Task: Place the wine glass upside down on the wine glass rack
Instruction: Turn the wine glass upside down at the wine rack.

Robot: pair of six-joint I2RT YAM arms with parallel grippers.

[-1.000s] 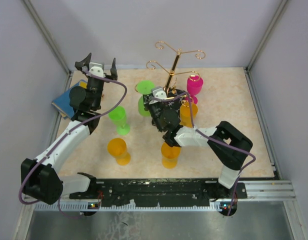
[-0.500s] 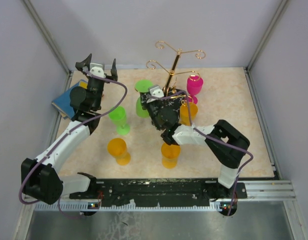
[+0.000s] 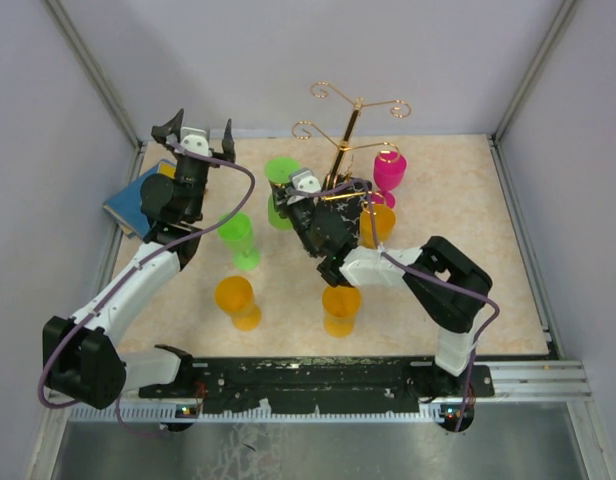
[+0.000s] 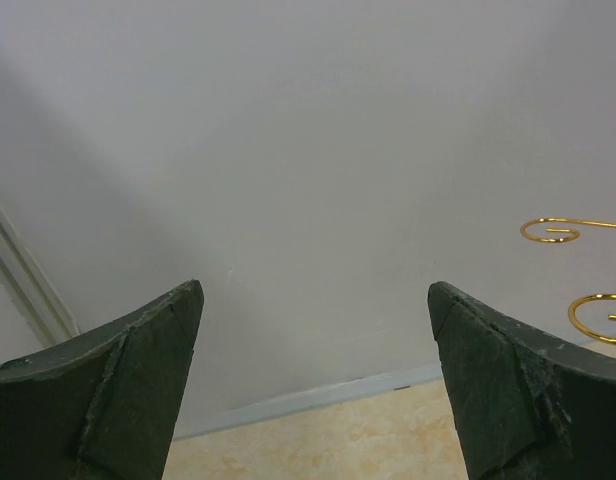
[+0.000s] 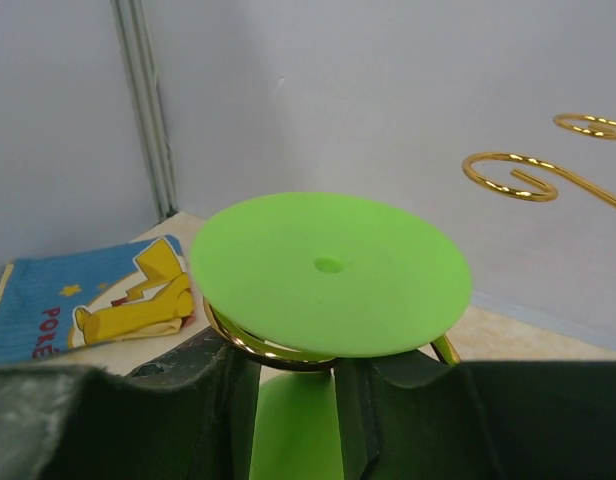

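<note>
A green wine glass [image 3: 283, 168] hangs upside down on the wine glass rack [image 3: 344, 148]. Its round foot [image 5: 328, 270] rests on a gold ring of the rack [image 5: 246, 345], and its stem drops between my right gripper's fingers. My right gripper [image 3: 291, 200] [image 5: 296, 400] stands partly open, one finger on each side of the stem, close to it. My left gripper [image 3: 200, 128] [image 4: 315, 290] is raised at the back left, wide open and empty, facing the wall. Two gold spirals [image 4: 553, 230] show at its right.
A pink glass [image 3: 389, 170] and an orange glass [image 3: 376, 222] stand on the table by the rack's right side. On the table also stand a green glass [image 3: 238, 238] and two orange glasses [image 3: 235, 298] [image 3: 340, 305]. A blue pouch with a yellow cartoon [image 3: 138, 198] [image 5: 88, 300] lies at the left.
My right gripper's fingers have spread apart around the green stem and the wrist has shifted a little to the left and back. The left arm has not moved.
</note>
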